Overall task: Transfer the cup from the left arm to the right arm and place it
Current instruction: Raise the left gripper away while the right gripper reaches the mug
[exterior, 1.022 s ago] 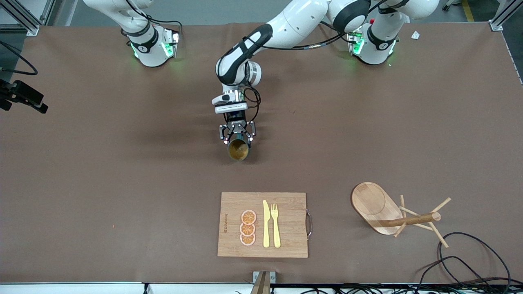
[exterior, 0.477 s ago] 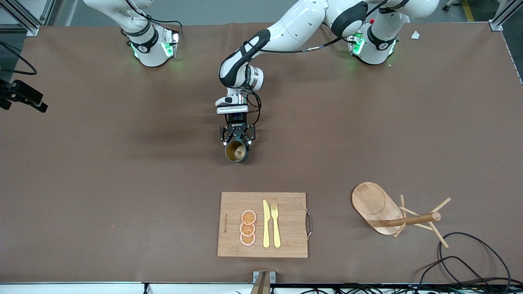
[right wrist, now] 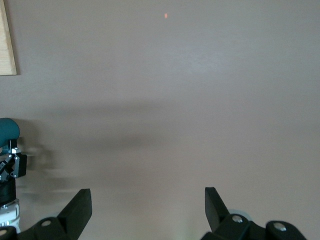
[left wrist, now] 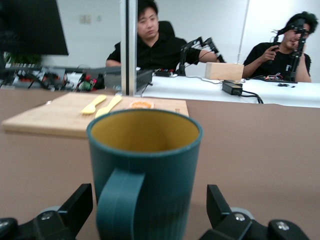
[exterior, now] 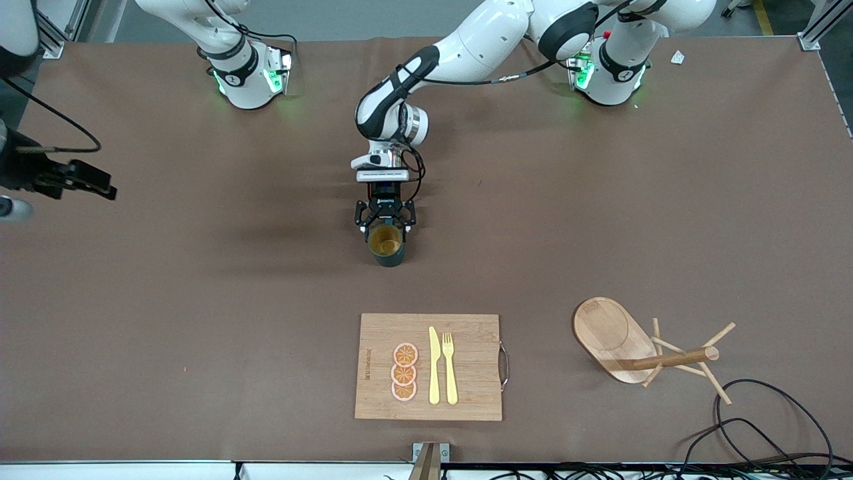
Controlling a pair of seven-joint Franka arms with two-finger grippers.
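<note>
In the front view the left end effector (exterior: 385, 228) has its fingers spread either side of the cup (exterior: 386, 244), mid-table (exterior: 200, 300); contact is unclear. In its wrist view the cup's (left wrist: 145, 170) base is cut off. The right wrist view shows the right end effector (right wrist: 145, 212) open over bare table, its fingertips in frame.

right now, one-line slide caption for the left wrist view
Left gripper, fingers open, flanks the upright teal cup on the brown table, with the cutting board past it.

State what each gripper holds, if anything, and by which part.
Nothing is held. The left gripper stands open around the upright dark teal mug; the right gripper hangs open over the table's right-arm end.
</note>
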